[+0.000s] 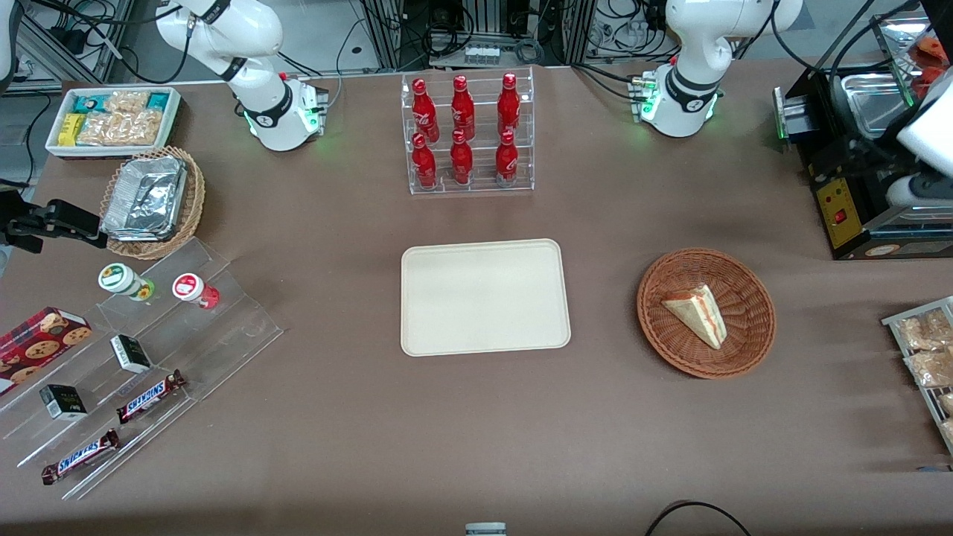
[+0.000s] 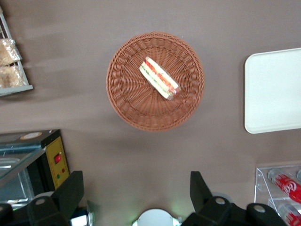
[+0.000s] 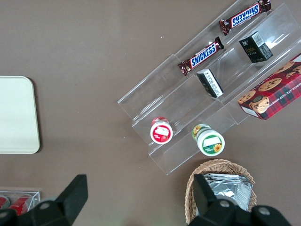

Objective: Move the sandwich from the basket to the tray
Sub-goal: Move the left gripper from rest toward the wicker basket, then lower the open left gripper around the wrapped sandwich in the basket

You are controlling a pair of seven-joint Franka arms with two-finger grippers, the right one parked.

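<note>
The sandwich (image 1: 696,313) (image 2: 160,78), a pale wedge with red, orange and green layers, lies in the reddish-brown wicker basket (image 1: 670,357) (image 2: 123,106) toward the working arm's end of the table. The cream tray (image 1: 484,298) (image 2: 273,89) sits flat beside the basket at mid-table with nothing on it. My gripper (image 2: 136,190) hangs high above the bare table, farther from the front camera than the basket, close to its arm's base. Its dark fingers (image 2: 71,190) stand wide open with nothing between them.
A clear rack of red bottles (image 1: 469,134) (image 2: 282,183) stands farther from the front camera than the tray. A black machine (image 1: 856,186) (image 2: 51,162) and a rack of snack packets (image 1: 923,350) (image 2: 9,61) flank the basket. Acrylic shelves (image 1: 134,357) lie toward the parked arm's end.
</note>
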